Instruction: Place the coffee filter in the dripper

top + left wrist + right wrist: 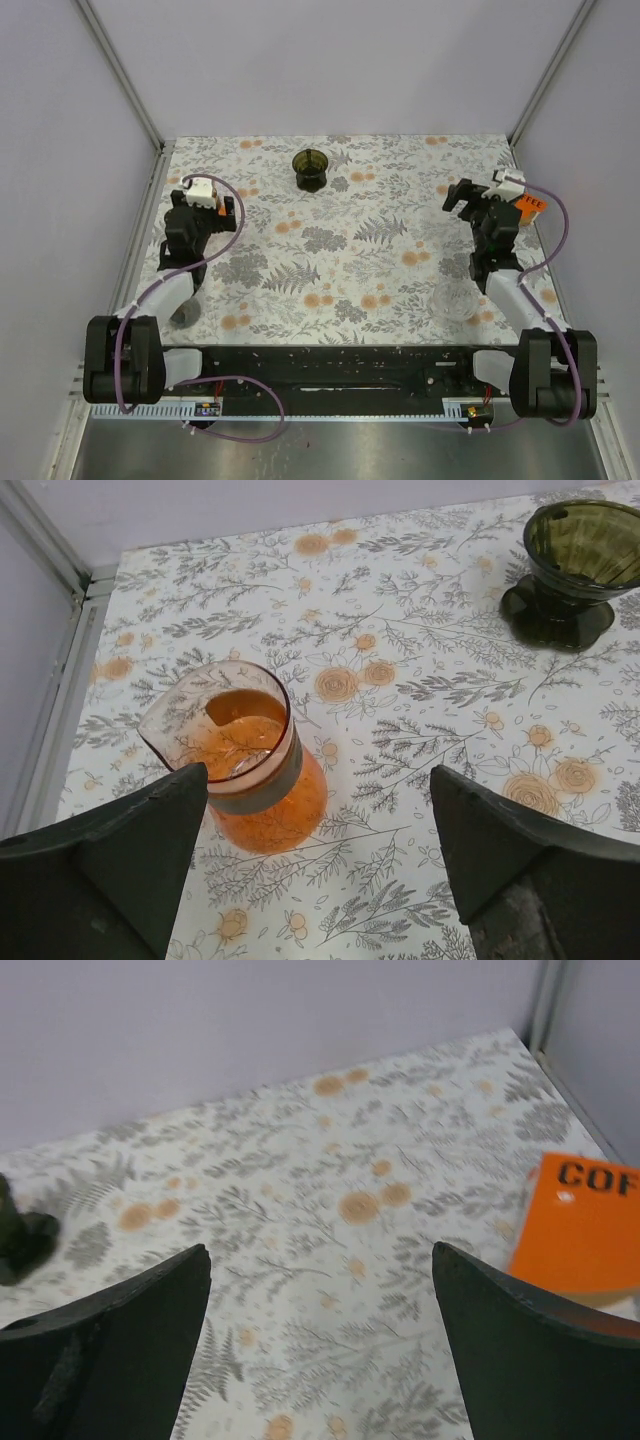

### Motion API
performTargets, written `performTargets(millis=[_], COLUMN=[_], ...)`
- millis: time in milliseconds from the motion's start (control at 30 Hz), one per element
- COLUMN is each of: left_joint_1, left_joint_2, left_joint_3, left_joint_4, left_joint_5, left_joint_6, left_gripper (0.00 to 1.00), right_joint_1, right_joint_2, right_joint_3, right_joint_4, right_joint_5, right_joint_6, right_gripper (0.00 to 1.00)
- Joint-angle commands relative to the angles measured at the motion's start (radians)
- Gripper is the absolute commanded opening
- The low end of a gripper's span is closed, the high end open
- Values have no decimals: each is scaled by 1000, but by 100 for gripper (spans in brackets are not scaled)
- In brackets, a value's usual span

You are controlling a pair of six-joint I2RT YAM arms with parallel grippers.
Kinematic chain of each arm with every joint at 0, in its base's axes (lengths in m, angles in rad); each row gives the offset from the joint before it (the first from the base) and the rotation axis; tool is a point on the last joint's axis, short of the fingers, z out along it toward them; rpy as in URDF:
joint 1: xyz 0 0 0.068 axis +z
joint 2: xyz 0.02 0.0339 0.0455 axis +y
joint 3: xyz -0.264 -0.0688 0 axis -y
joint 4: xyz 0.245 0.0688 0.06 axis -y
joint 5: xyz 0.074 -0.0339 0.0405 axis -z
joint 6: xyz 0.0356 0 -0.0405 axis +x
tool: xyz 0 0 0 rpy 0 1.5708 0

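Note:
The dark green glass dripper (312,168) stands upright at the back middle of the flowered table, and shows at the upper right of the left wrist view (575,565). I see a loose coffee filter at the front right; an orange box lettered "COF" (585,1225) lies at the right (530,206). My left gripper (190,205) hovers open at the left, nothing between its fingers (318,772). My right gripper (462,196) hangs open over bare cloth just left of the orange box (320,1250).
An orange glass carafe (250,770) with a grey band stands below the left gripper, by its left finger. A white coffee filter (457,301) sits near the right arm's base. Grey walls with metal posts (125,85) close in the table.

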Motion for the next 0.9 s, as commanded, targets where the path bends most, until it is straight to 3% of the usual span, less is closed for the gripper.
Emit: performTargets(millis=[0, 133, 267, 500, 600, 867], left_joint_1=[5, 5, -10, -189, -223, -268], left_joint_2=[-69, -65, -16, 314, 475, 848], left_joint_3=[134, 335, 498, 863, 1048, 1481], left_joint_4=[-365, -669, -811, -961, -1021, -1137], left_joint_5=[108, 219, 293, 152, 18, -36], left_joint_6=[105, 115, 8, -126, -195, -253], left_gripper=[94, 91, 84, 77, 76, 78], right_joint_1=[-1, -1, -1, -1, -1, -1], right_joint_2=[-64, -68, -70, -67, -52, -10], right_joint_3=[206, 343, 429, 461, 460, 441], right_joint_4=[-357, -595, -752, -892, -935, -955], right_joint_5=[-174, -243, -254, -38, -46, -79], right_joint_6=[90, 121, 149, 141, 129, 127], right_gripper=[99, 99, 99, 99, 99, 99])
